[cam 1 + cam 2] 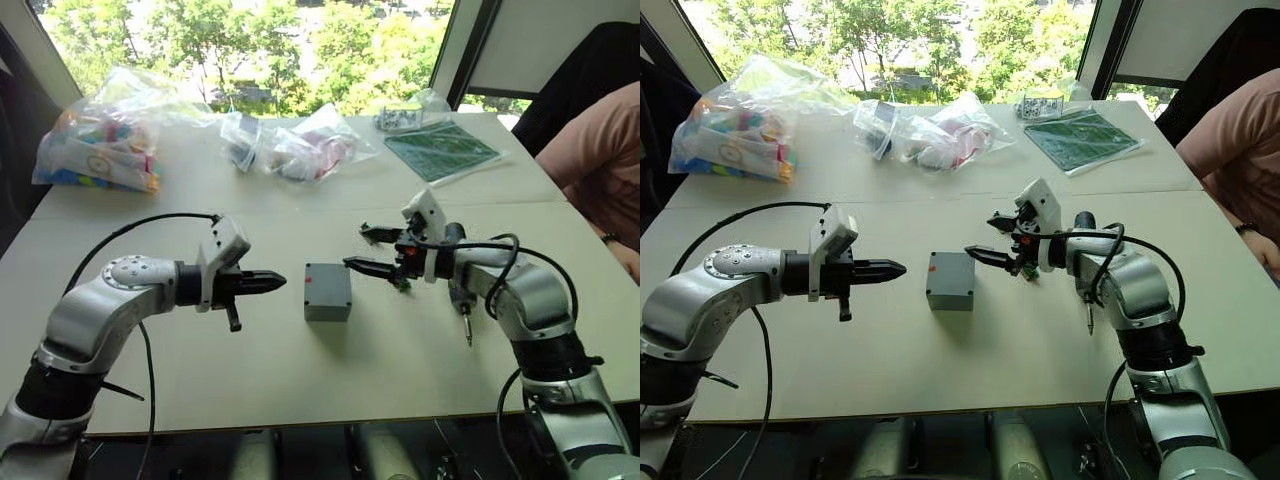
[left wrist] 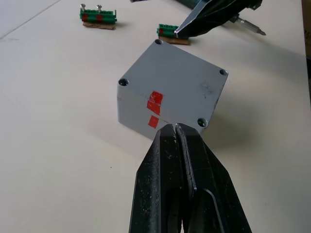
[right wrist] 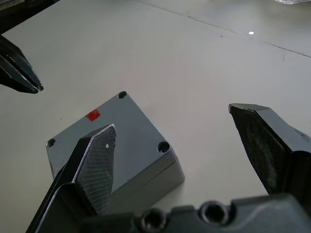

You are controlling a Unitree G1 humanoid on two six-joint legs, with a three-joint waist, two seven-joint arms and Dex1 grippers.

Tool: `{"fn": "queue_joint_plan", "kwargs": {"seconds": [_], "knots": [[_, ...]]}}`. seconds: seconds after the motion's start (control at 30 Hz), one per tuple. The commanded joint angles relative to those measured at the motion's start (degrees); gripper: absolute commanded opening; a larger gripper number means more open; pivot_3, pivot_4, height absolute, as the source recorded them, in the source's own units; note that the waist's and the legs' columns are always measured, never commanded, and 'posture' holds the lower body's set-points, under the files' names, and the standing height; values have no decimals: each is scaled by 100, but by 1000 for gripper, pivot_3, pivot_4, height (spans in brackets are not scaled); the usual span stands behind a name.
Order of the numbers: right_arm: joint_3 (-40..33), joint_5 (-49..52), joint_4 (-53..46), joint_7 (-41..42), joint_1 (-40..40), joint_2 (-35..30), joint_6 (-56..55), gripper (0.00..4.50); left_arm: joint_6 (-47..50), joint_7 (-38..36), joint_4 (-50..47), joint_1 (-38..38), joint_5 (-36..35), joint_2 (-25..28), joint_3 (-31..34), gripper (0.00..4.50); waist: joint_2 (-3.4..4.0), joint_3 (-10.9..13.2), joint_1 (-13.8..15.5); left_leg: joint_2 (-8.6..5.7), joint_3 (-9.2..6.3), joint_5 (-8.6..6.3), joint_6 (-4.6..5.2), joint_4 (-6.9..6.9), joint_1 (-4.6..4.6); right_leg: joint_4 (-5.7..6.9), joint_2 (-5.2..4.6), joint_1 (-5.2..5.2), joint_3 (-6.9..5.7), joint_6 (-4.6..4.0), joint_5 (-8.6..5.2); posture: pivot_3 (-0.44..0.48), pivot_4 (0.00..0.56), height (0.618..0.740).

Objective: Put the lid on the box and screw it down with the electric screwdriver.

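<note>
The grey box (image 1: 327, 303) stands mid-table with the lid (image 2: 180, 85) sitting on top of it, its corner screw holes showing; red marks sit on one side. My left gripper (image 1: 280, 282) hovers just left of the box, shut and empty, tips pointing at the box's near corner (image 2: 201, 122). My right gripper (image 1: 358, 247) is open just right of the box, a little above the table, one fingertip (image 3: 104, 141) over the lid. The black electric screwdriver (image 1: 463, 305) lies on the table under my right forearm, bit toward the front edge.
Small green components (image 2: 98, 15) lie on the table near the right gripper. Clear bags of parts (image 1: 100, 140) and a green board (image 1: 440, 150) sit at the back. A person (image 1: 600, 160) sits at the table's right side.
</note>
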Motion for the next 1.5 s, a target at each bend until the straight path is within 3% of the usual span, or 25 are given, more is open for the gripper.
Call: {"fn": "queue_joint_plan", "kwargs": {"seconds": [0.03,0.07,0.23,0.4,0.47,0.53,0.8,1.17,1.4,1.43,1.5], "knots": [[-574,431,-297,1,-336,-324,469,4108,71,83,-276,-188,-194,-23,167,0,-1,-1,-5,0,0,0,0,1,3,0,1,1,0,0,0,0,150,740],[-672,508,-282,28,-390,-456,587,4318,80,83,-303,-212,-210,-25,156,0,-3,-2,-6,0,0,0,0,1,3,0,1,2,0,0,0,0,150,740],[-1271,988,52,58,-784,-936,1197,4318,38,24,-399,-405,-238,-45,41,0,-1,0,-15,1,0,0,0,-7,2,0,3,-4,0,5,-2,0,150,740],[-791,754,335,-217,-956,-1828,2613,4318,-64,-184,-563,-653,-218,-50,-197,0,0,0,-4,0,0,0,0,-6,-1,-5,0,-2,1,1,-4,0,150,740],[-66,639,651,-443,-1321,-2280,4043,4318,-147,-287,-622,-716,-174,-32,-296,0,1,1,-19,-2,5,0,0,-4,-1,-6,0,-4,9,0,-4,0,150,740],[359,560,732,-491,-1462,-2530,4417,4318,-262,-311,-612,-781,-63,-63,-408,0,1,1,-21,-2,19,0,0,-4,-2,-3,0,-17,24,-3,-2,0,150,740],[763,265,2280,-1061,-2056,-2214,4615,4318,-360,-95,-736,-643,37,-286,-528,0,1,1,-54,-3,33,0,0,-6,-7,-1,4,-30,41,-2,-2,0,150,740],[1704,548,3463,-715,-2443,-1774,4614,4318,-415,270,-989,-221,135,-375,-463,0,1,1,-102,-8,33,0,1,-6,-11,1,5,-33,47,5,-3,0,150,740],[2552,-77,4081,-288,-2614,-1359,3885,4318,-404,638,-1103,-8,158,-477,-389,0,-23,-12,-175,-8,33,0,1,-6,-3,2,6,-26,49,7,-2,0,150,740],[2686,-144,4101,-155,-2625,-1368,3805,3635,-399,665,-1106,-6,160,-488,-396,0,-31,-16,-172,-7,32,0,1,-6,-1,1,6,-23,49,7,-2,0,150,740],[2934,-296,4122,73,-2615,-1369,3658,3152,-385,692,-1169,72,134,-453,-351,0,-45,-24,-169,-7,31,0,0,-5,10,0,6,-10,49,11,-6,0,150,740]]}}
